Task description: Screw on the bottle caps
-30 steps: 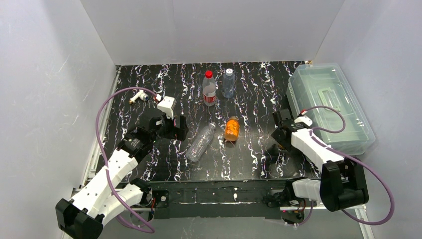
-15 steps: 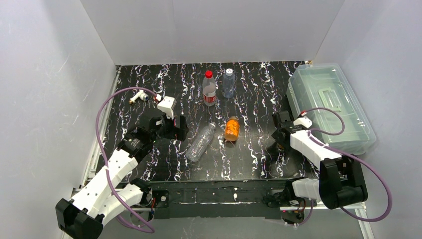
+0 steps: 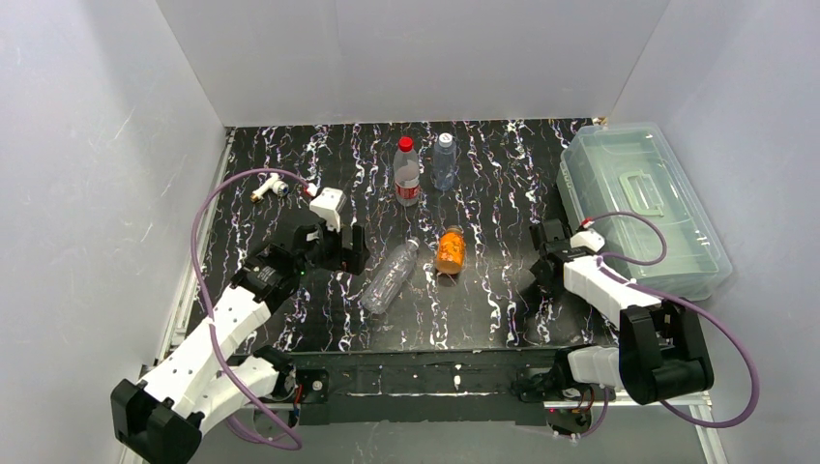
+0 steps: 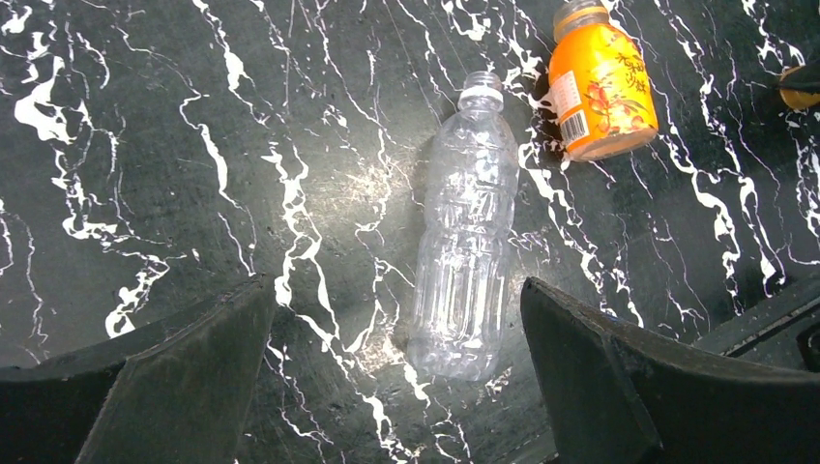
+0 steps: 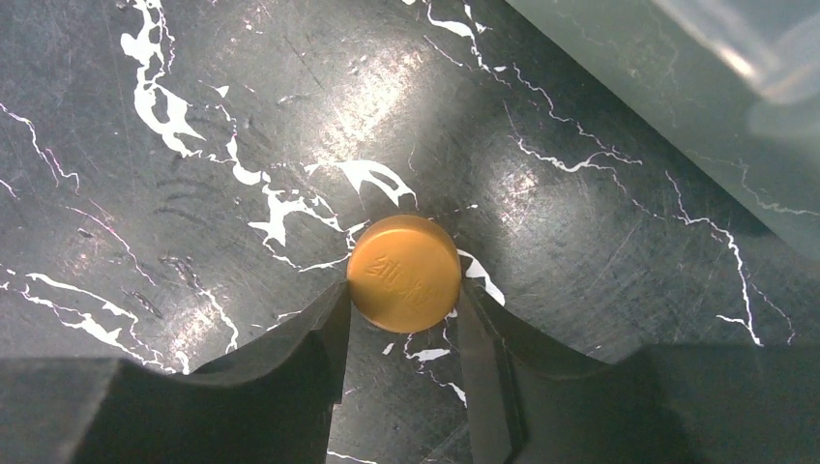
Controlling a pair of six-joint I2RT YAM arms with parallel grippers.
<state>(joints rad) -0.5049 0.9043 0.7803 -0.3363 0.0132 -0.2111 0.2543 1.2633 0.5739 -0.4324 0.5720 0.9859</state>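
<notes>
Orange-yellow cap (image 5: 403,274), flat on black white-veined tabletop (image 5: 193,116) near clear lidded box (image 3: 638,208), pinched at both sides by right gripper (image 5: 401,295); best lifted straight and level, probably for the lying juice bottle (image 4: 600,82). Left gripper (image 4: 395,283) spread wide, empty, over capless clear bottle (image 4: 464,242) lying on its side. Plain white walls (image 3: 416,58) all round.

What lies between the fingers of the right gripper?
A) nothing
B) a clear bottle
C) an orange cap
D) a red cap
C: the right wrist view shows the orange cap touched on both sides by the fingers of the right gripper.
</notes>
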